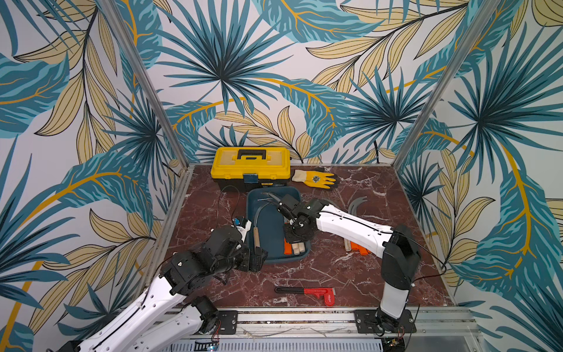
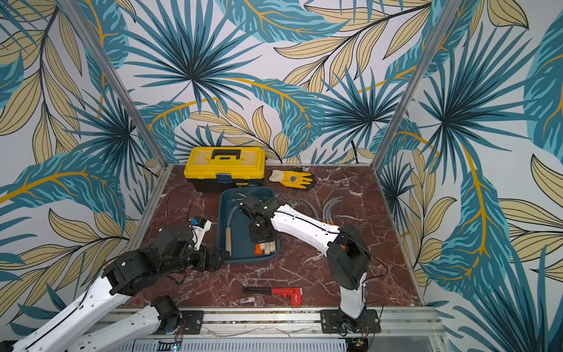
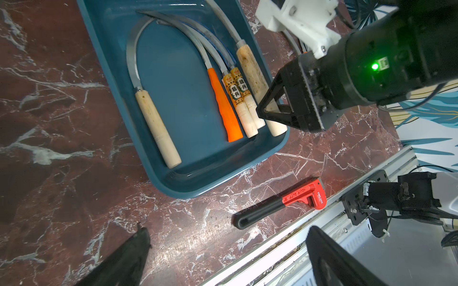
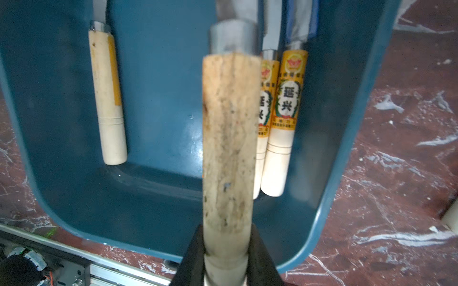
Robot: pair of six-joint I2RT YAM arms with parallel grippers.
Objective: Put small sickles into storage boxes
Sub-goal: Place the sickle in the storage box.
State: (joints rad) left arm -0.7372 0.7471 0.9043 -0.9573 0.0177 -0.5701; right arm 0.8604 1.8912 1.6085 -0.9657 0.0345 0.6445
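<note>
The right claw [image 4: 226,250] pinches a sickle [image 4: 228,138] by its stained, round wooden handle, glossy teal tray [image 4: 74,193] beneath. The left claw [image 1: 258,257] stands spread.

You had a shallow dark teal-blue plastic tray [image 3: 178,81]: smooth, glossy, glints on its floor. The small sickle with a stained pale wooden handle [image 4: 226,138] looked matt, grainy and speckled, with a dull grey metal collar. Two neighbouring wooden handles wore yellow printed paper labels [image 4: 287,94], slightly shiny. The orange-handled sickle [image 3: 224,104] had a smooth, plastic-looking grip. The curved grey metal blades [image 3: 131,57] were dull. Your red-brown marbled tabletop [image 3: 62,148] was polished. The red pipe wrench [image 3: 304,195]: painted metal, matt black grip.
</note>
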